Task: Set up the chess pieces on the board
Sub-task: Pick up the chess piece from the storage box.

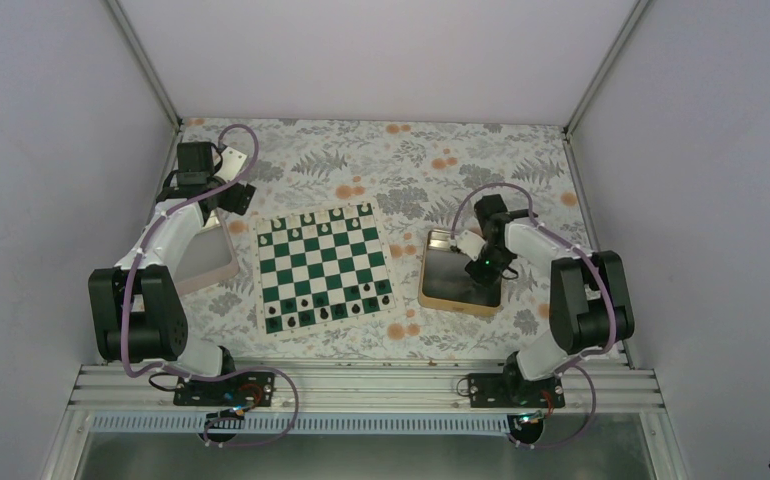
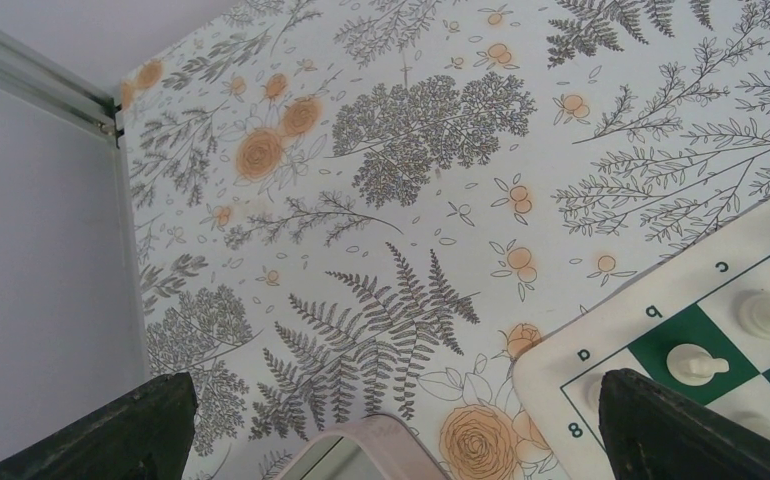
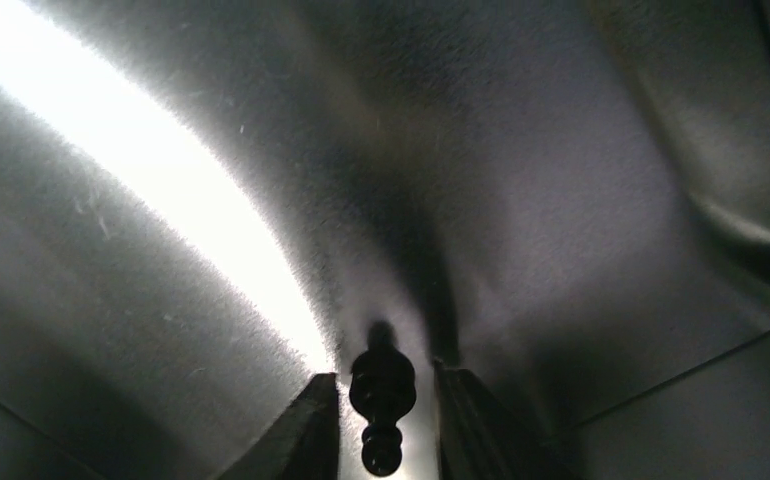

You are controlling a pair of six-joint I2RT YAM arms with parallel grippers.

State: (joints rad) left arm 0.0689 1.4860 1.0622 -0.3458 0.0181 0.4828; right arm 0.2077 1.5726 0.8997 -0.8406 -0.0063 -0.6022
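My left gripper (image 2: 393,395) hangs released, its two dark fingers (image 2: 661,425) spread wide at the bottom corners of my left wrist view with nothing between them. Under it I see the rounded corner of the pinkish-rimmed tray (image 2: 366,428) and the floral table cover (image 2: 411,150). Just to the right is the pale corner of the board (image 2: 561,365), where white pieces (image 2: 696,362) stand on the squares by the printed letters. From above, the board lies flat in the middle of the table between my two arms. The white pieces line its far edge, and the black chess pieces (image 1: 339,311) already on it stand in the two rows nearest my bases. Some squares in those rows are bare. My left arm reaches along the left side of the board, over the far end of the pinkish-rimmed tray. My right gripper (image 3: 384,405) is down inside the gold tray (image 1: 451,303), which sits just right of the board and apart from it. Its jaws stand narrowly on either side of one black chess piece (image 3: 382,385), a small dark figure with a round bulb, seen against the tray's shiny surface. A sliver of light shows between the piece and each jaw. I cannot tell whether I am pinching it lower down or only straddling it.
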